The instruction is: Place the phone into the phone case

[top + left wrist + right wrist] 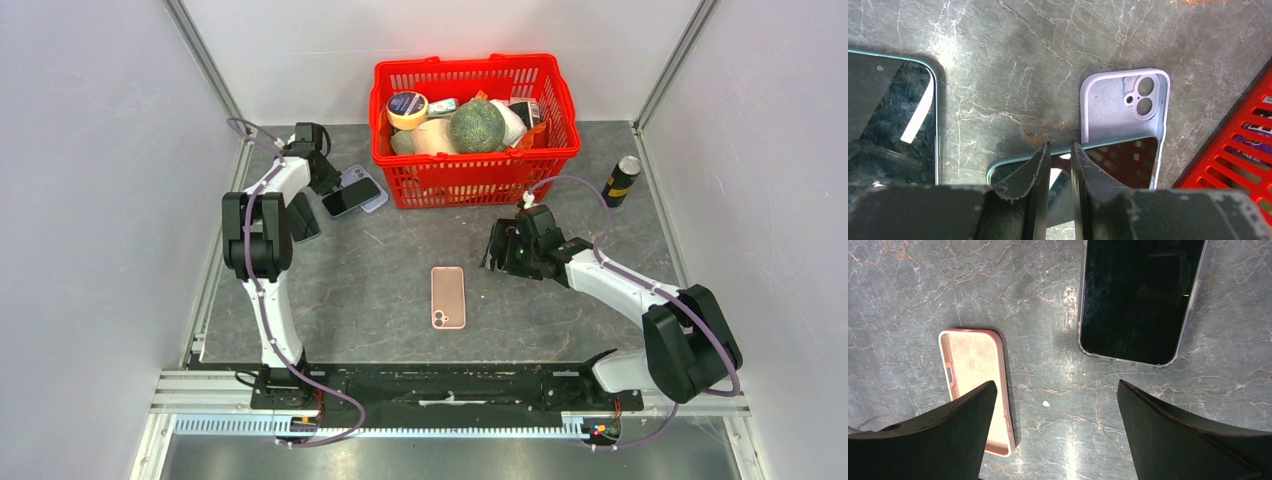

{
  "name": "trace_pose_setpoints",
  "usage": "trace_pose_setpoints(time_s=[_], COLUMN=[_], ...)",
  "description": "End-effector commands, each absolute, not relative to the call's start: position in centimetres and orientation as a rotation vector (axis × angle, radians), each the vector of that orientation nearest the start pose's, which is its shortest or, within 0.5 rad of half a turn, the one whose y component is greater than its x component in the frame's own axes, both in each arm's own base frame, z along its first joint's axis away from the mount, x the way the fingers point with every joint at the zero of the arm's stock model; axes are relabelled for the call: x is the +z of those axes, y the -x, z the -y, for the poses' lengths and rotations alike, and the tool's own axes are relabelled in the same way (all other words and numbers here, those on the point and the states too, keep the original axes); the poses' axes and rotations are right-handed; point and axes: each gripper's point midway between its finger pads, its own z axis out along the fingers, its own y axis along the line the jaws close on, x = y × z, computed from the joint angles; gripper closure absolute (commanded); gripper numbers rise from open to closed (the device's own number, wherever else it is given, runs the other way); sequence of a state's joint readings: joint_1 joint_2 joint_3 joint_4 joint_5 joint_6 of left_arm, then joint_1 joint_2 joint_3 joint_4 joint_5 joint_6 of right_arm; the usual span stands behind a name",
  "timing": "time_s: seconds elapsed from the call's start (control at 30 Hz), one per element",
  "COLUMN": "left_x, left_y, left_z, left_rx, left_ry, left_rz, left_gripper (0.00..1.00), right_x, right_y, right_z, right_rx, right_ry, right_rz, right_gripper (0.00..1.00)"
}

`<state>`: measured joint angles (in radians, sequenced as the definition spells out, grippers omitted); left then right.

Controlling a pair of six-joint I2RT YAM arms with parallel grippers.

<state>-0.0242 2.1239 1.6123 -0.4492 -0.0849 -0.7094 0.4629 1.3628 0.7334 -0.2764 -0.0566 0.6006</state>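
The left gripper (1060,148) is sitting at the far left of the table (400,260). Its fingers are drawn close with only a thin gap, tips right on the long edge of the phone (1128,160). Cannot tell if they are pinching it or only touching.

The phone is lying dark glossy face up and skewed, 1 end overlapping the open lilac case (1113,102). It is not seated, and the case's camera cutouts are showing uncovered.

A 2nd dark phone (893,110) is lying just beside, and the red basket (1243,150) is near on the other side.

The right gripper (1057,385) is hanging spread wide over mid-table, holding nothing, with a pink case (973,367) below it.

Step, as I judge it: getting hold of the phone to square it with the lilac case.

- Grip the thin sides, not the glass.
- Turn it until its long edges are running parallel to the case walls.
- Tuck the camera end in first, then press the other end down flat.
- The case is light and will likely be sliding, so the idle arm should be pinning it.
- Watch the basket wall.
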Motion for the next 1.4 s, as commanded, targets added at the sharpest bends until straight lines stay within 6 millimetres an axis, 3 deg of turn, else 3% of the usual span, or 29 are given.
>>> trace_pose_setpoints(time_s=[0.0,0.4,0.53,0.9,1.0,1.1,1.37], left_x=[5.9,4.9,5.6,10.2,10.6,10.4,6.5], left_y=[-51.8,-47.3,-46.9,-50.9,-52.2,-53.3,-54.6], left_z=[2.3,5.0,4.5,1.1,0.7,0.3,0.5], left_rx=[-0.121,-0.186,-0.153,-0.153,-0.155,-0.130,-0.126], left_ry=[0.905,0.843,0.807,0.847,0.862,0.885,0.969], left_rz=[-2.367,-2.502,-2.487,-2.334,-2.307,-2.296,-2.338], left_gripper=[0.74,0.76,0.76,0.76,0.76,0.76,0.79], right_x=[6.8,7.0,7.1,6.6,6.3,6.1,5.8], right_y=[-28.2,-28.0,-27.9,-28.0,-28.0,-28.1,-28.1], right_z=[-18.2,-18.6,-18.6,-18.6,-18.7,-18.7,-18.6], right_rx=[0.543,0.569,0.572,0.560,0.557,0.551,0.540], right_ry=[-0.118,-0.106,-0.106,-0.106,-0.103,-0.106,-0.104], right_rz=[-2.509,-2.509,-2.507,-2.519,-2.527,-2.533,-2.541], right_gripper=[0.03,0.03,0.03,0.03,0.03,0.03,0.03])
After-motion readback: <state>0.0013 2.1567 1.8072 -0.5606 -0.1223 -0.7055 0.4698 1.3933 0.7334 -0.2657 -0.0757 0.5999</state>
